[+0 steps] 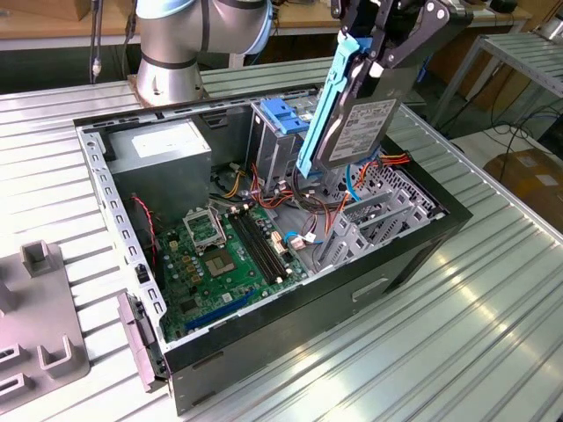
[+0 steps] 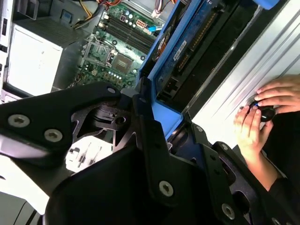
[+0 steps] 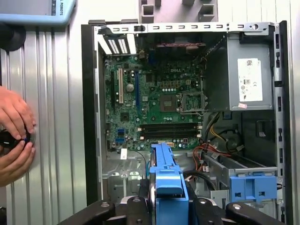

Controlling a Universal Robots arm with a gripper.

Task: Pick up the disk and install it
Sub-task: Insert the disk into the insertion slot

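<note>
The disk (image 1: 359, 132) is a silver-grey drive with a white label and blue rails. It hangs tilted on edge above the open computer case (image 1: 290, 308), beside the metal cage with a blue handle (image 1: 281, 117). My gripper (image 1: 371, 63) is shut on the disk's upper end. In both wrist views the black fingers clamp the blue rail (image 3: 166, 176) (image 2: 171, 49), with the motherboard (image 3: 154, 103) below it. In the first wrist view the cage's blue handle (image 3: 253, 186) lies beside the held disk.
A grey power supply box with a white sticker (image 1: 158, 149) fills one corner of the case. Loose cables (image 1: 308, 229) run beside the cage. A person's hands (image 3: 14, 136) rest on the ribbed table next to the case. A grey fixture block (image 1: 35, 325) sits at the exterior view's left.
</note>
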